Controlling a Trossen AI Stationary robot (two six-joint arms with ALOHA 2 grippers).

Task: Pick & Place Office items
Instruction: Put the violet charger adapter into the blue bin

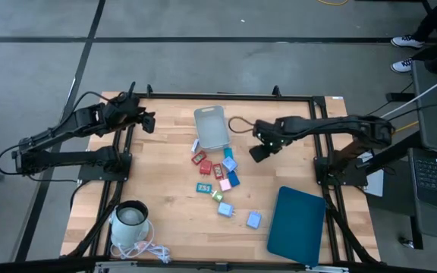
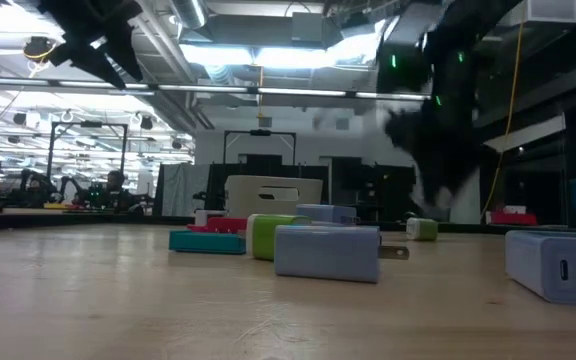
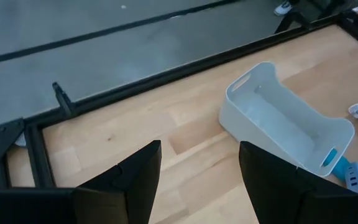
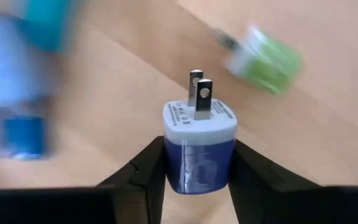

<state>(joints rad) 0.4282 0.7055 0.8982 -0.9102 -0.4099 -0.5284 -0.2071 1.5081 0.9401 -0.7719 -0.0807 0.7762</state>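
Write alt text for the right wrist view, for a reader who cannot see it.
The right gripper holds a small blue charger plug between its two dark fingers, the plug's two metal prongs pointing up toward the camera. Beyond it, blurred over the wooden table, lie a green plug and several blue pieces.

The blue charger's (image 4: 199,146) lower half sits hidden between the right gripper's (image 4: 199,171) fingers; beside the charger, a green piece (image 4: 267,59) and blue pieces (image 4: 20,56) smear into blur, shapes unreadable; the bin's (image 3: 291,124) far corner hides a light-blue piece (image 3: 356,177).
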